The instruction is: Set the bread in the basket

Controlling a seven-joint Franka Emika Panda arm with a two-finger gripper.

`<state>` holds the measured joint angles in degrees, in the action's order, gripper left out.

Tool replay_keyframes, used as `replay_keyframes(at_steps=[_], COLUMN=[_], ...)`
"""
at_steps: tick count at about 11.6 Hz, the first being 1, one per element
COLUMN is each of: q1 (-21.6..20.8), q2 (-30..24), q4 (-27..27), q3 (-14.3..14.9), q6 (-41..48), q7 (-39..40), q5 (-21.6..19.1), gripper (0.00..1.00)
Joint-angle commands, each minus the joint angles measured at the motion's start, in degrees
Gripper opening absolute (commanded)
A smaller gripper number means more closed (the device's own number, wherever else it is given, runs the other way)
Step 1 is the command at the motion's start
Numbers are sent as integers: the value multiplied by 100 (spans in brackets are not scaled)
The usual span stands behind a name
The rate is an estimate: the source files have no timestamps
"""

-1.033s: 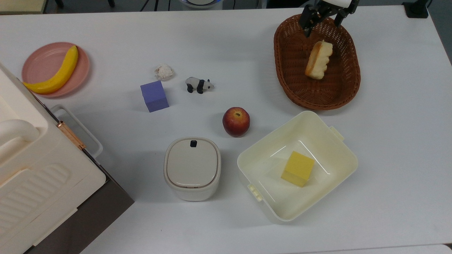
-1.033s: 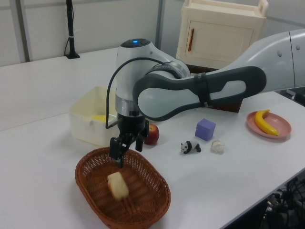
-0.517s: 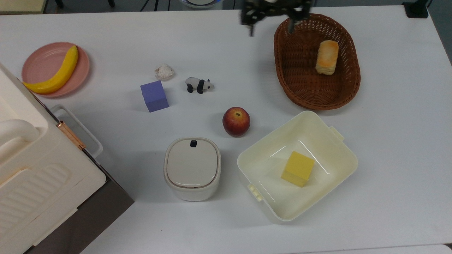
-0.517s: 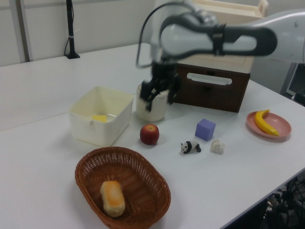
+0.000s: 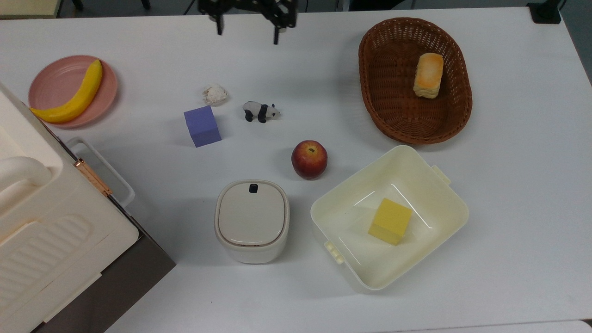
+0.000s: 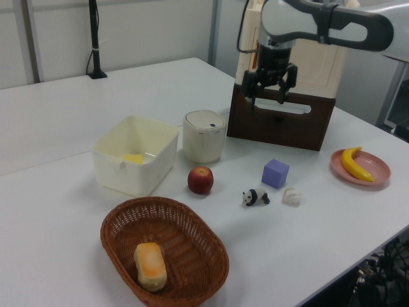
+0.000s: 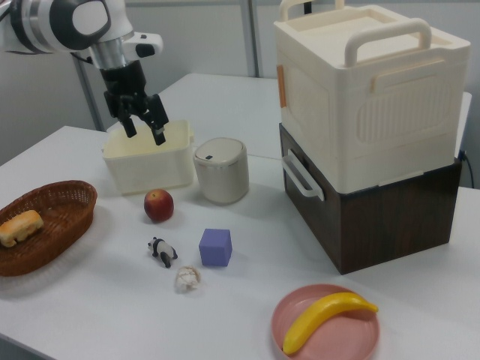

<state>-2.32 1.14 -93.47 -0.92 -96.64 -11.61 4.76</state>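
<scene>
1. The gripper (image 5: 246, 27) hangs high over the white table (image 5: 323, 69), fingers spread and empty, well apart from the wicker basket (image 5: 458, 106).
2. The bread (image 5: 428, 74) lies glazed side up on the basket floor, toward the top view's upper right; the task looks done.
3. It is probably a light toy loaf, a bit soft, with a slick glaze; its pale long sides suit a pinch.
4. There is ample room above the basket; the cream tub (image 5: 444, 189) sits just beside it.
</scene>
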Motion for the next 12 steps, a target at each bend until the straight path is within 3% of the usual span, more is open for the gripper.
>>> replay_keyframes(at_steps=[1, 12], q1=[311, 312], q2=[-106, -202], q4=[-48, -101], q3=[-128, -66], q6=[111, 224], q7=[464, 677], q5=[43, -115], gripper=[100, 100])
